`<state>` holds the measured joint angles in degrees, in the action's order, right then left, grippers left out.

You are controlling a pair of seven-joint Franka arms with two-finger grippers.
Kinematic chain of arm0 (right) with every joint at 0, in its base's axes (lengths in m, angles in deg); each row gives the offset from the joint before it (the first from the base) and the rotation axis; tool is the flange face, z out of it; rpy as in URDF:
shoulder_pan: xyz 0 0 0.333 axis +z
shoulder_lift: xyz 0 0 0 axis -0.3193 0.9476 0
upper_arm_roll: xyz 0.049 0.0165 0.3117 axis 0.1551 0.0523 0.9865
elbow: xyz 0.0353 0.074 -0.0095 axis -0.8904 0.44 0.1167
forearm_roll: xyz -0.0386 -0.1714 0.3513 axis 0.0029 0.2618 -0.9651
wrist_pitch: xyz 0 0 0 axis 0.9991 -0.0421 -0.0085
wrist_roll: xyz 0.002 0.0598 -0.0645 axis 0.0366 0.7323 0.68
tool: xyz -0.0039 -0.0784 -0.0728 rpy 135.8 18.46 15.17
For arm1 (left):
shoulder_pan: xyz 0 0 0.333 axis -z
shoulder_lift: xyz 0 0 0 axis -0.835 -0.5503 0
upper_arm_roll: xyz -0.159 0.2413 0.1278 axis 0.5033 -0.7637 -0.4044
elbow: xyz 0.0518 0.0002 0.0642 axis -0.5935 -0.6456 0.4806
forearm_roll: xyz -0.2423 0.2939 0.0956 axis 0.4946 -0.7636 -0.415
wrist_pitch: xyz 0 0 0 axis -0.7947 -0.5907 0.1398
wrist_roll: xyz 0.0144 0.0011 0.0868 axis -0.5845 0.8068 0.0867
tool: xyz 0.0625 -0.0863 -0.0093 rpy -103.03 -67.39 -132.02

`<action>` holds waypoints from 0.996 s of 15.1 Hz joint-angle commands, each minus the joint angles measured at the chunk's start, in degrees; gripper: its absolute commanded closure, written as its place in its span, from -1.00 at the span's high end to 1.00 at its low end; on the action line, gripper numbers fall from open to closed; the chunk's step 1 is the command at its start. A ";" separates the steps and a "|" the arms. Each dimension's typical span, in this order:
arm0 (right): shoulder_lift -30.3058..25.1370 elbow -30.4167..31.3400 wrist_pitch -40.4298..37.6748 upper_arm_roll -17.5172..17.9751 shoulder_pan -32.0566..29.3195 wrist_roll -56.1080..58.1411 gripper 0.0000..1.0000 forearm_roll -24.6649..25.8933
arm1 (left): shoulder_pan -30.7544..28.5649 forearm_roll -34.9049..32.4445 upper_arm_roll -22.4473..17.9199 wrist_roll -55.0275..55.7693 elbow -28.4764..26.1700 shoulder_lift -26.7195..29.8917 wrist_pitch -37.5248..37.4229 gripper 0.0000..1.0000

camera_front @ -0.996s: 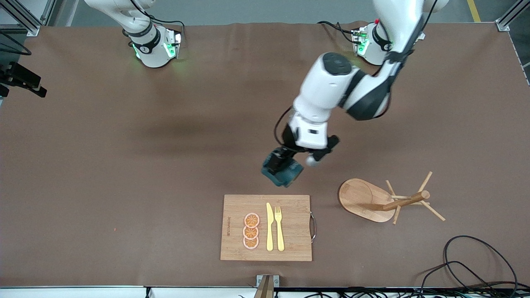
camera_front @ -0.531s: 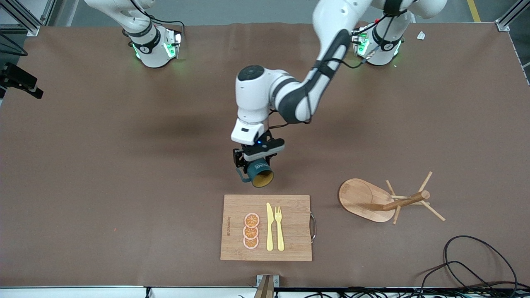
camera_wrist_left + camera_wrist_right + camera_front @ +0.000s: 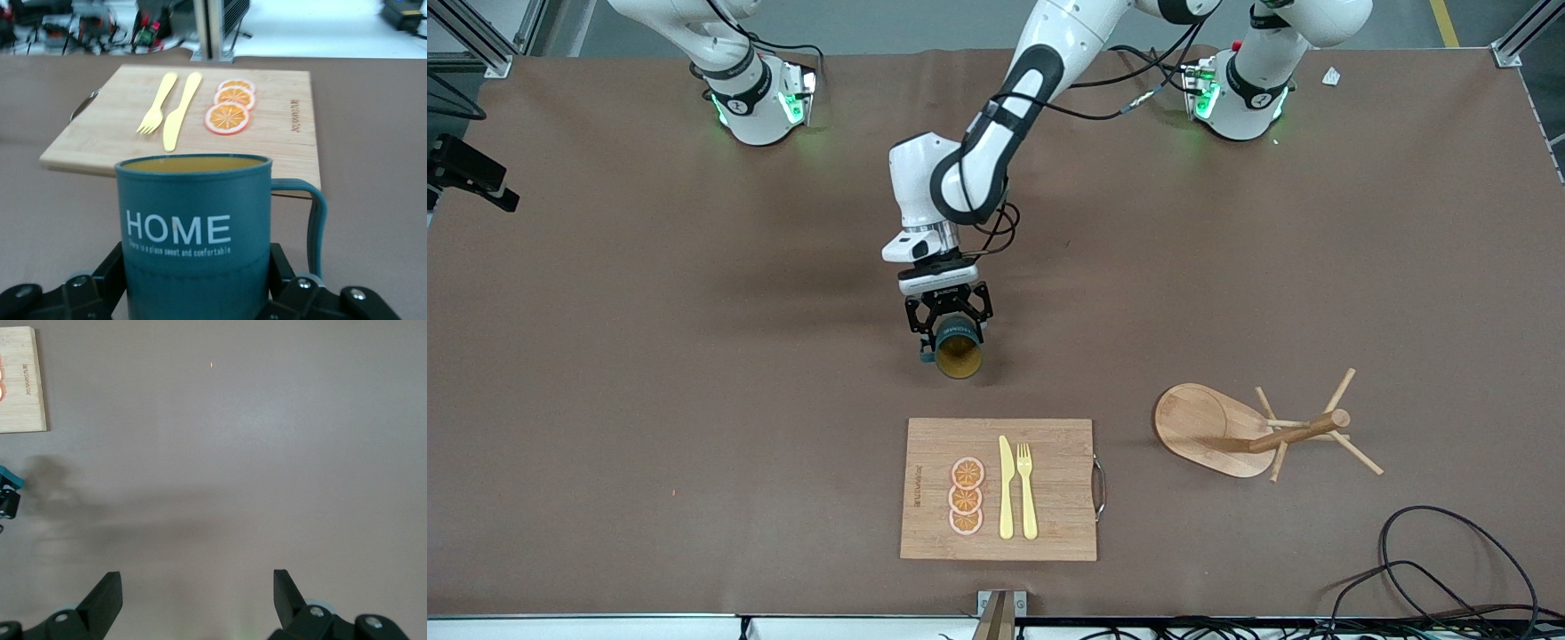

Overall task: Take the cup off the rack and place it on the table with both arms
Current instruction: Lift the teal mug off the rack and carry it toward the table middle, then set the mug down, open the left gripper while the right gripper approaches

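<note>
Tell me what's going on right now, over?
Left hand shut on the cup, over bare table beside the cutting board. Right hand open, waiting, holding nothing. Rack has no cup on it. Nothing in the way.

Teal cup (image 3: 193,233) with white lettering, over the brown table (image 3: 649,356).

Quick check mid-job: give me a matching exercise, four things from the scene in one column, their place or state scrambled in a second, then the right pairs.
Things:
1. cup
2. rack
3. right gripper
4. orange slices

States:
A. open over bare table
B. on the cutting board, beside knife and fork
C. held in the shut left gripper
D. nothing on its pegs, toward the left arm's end

Pairs: 1-C, 2-D, 3-A, 4-B
</note>
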<state>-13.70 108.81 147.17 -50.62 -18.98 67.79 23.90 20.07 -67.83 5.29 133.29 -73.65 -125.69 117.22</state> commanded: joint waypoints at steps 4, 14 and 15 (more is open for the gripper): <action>-0.64 0.07 0.14 0.05 0.09 -0.08 1.00 0.45 | 1.89 -9.53 -1.10 4.69 4.10 -6.45 -0.92 -0.14; -0.55 0.07 -0.04 0.05 -0.08 0.01 1.00 0.45 | 7.25 -11.03 2.23 14.37 2.89 -5.85 -3.89 1.00; -0.55 0.07 0.05 0.05 -0.08 0.01 1.00 0.45 | 7.51 -11.11 3.37 14.28 2.89 -5.67 -6.26 1.00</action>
<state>-13.70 108.67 147.17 -50.62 -18.98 67.79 23.91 26.55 -79.37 7.68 147.01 -70.98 -131.79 114.51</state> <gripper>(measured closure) 0.000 0.000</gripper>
